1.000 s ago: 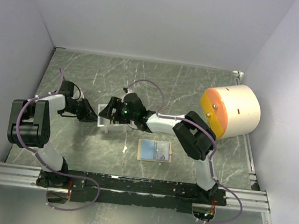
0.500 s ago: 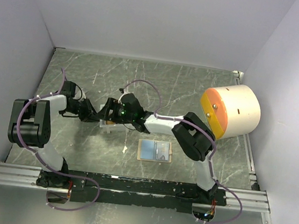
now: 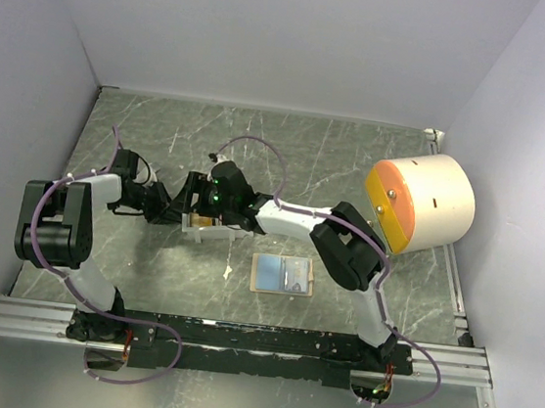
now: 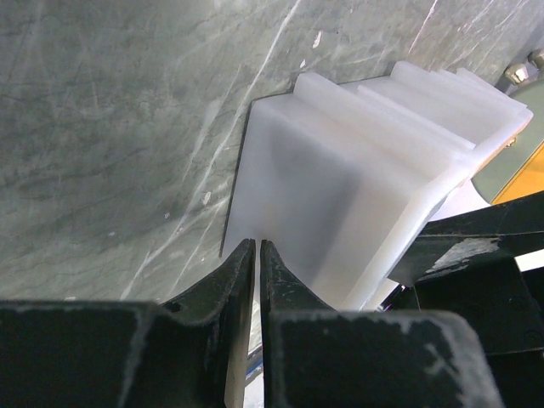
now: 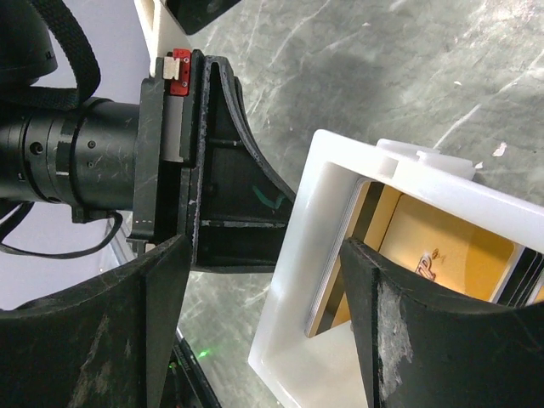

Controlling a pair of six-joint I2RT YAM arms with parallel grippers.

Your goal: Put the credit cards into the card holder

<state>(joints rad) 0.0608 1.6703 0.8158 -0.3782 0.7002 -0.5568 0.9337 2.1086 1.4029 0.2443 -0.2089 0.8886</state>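
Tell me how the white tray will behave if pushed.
The white tray has thick-looking walls, so it likely stays rigid. Hollow plastic on a smooth table, it probably slides easily unless the left gripper, at its side, braces it.

The bench [image 3: 356,159] was a dark green, white-veined marbled surface under even, soft light. Plain pale walls closed it in: a back wall [image 3: 272,37] at its far edge, a left wall [image 3: 20,87] and a right wall [image 3: 540,146] along its sides. A silver slotted rail [image 3: 33,320] ran along the bench's near edge, and a cream drum [image 3: 430,202] with an orange face sat at its right side.
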